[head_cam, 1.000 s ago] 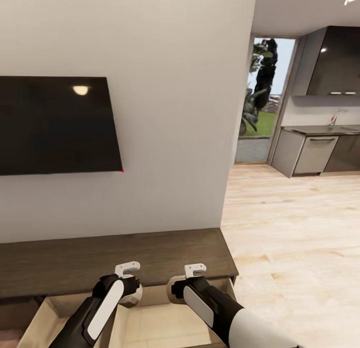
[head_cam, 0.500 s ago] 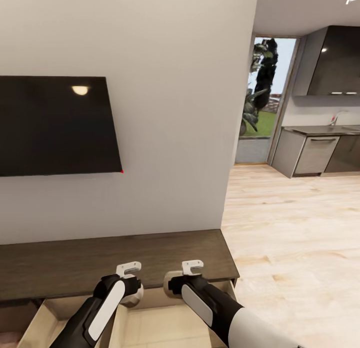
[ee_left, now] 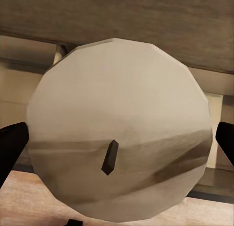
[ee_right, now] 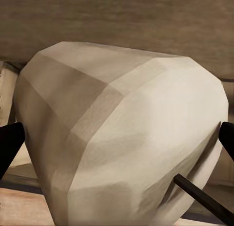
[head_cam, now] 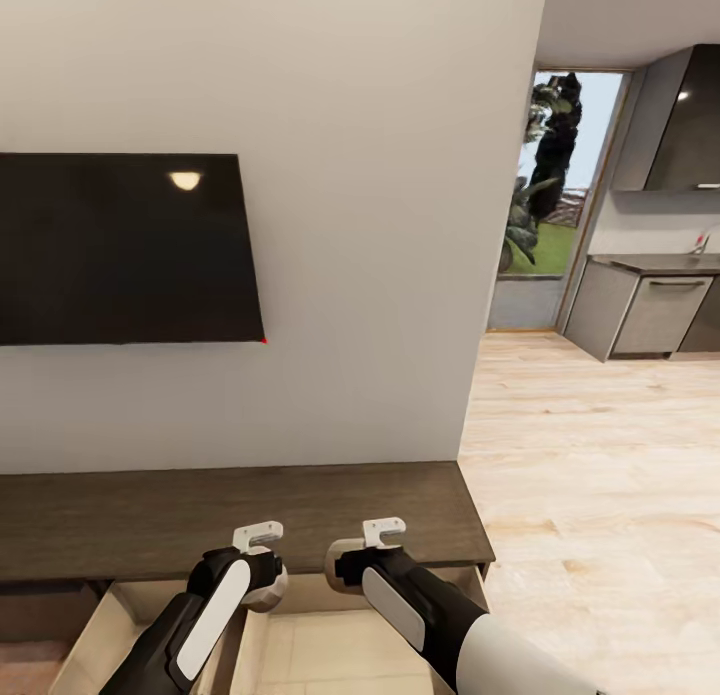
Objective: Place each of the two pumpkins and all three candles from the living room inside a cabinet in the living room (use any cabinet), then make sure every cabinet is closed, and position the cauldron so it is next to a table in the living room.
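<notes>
Two grey-beige candles are in my hands. My left gripper (head_cam: 262, 578) is shut on one candle (head_cam: 272, 592); the left wrist view looks onto its round top face (ee_left: 117, 123) and dark wick. My right gripper (head_cam: 350, 565) is shut on the other candle (head_cam: 340, 553), seen from the side in the right wrist view (ee_right: 122, 133). Both hang just in front of the dark-brown cabinet (head_cam: 240, 515), over its pulled-out drawers with pale beige insides (head_cam: 320, 650). Black fingertips (ee_left: 9, 143) show at the edges of both wrist views.
A black TV (head_cam: 120, 245) hangs on the white wall above the cabinet. To the right, pale wood floor (head_cam: 600, 475) leads to grey kitchen units (head_cam: 650, 315) and a glass door with plants (head_cam: 555, 195).
The whole view has shifted, so the camera turned slightly left. Both arms keep their candles over the open drawers; the right gripper has edged a little toward the cabinet.
</notes>
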`<state>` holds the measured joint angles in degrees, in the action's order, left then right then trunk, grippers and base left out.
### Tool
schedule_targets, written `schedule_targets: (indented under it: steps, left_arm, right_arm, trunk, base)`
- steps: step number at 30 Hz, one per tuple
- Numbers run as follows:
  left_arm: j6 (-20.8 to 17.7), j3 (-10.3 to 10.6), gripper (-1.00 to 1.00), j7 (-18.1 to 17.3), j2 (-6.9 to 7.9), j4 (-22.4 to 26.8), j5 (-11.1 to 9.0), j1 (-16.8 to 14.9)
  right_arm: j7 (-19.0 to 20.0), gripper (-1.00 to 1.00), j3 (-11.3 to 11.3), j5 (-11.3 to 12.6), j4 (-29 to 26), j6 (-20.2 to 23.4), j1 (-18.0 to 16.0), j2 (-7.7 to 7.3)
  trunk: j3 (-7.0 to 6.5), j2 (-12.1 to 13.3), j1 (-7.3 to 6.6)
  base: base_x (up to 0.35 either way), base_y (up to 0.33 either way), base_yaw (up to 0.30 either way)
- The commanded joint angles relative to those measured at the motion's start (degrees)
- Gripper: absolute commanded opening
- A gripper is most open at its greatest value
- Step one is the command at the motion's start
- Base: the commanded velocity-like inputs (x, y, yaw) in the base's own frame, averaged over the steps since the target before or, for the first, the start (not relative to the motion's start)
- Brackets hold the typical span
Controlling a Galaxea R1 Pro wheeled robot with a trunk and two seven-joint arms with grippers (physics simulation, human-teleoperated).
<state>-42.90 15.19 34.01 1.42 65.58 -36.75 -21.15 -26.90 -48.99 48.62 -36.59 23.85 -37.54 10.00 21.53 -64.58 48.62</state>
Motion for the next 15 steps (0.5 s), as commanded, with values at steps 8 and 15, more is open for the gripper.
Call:
schedule_targets:
  steps: [8,15]
  left_arm:
    - [-0.08,0.19,-1.00,0.71,0.07,0.08,-0.52,-0.04]
    - [-0.08,0.20,-1.00,0.71,0.10,0.05,-0.50,-0.04]
  right_arm:
    - [-0.43,-1.00,-0.15,0.33,-0.65,0.22,-0.07,0.00]
    - [-0.35,-1.00,-0.14,0.33,-0.69,0.23,-0.07,0.00]
  trunk:
    - [0.07,-0.05,0.00]
    - [0.07,-0.05,0.00]
  base:
    - [0.000,0.000,0.004]
    - [0.000,0.000,0.000]
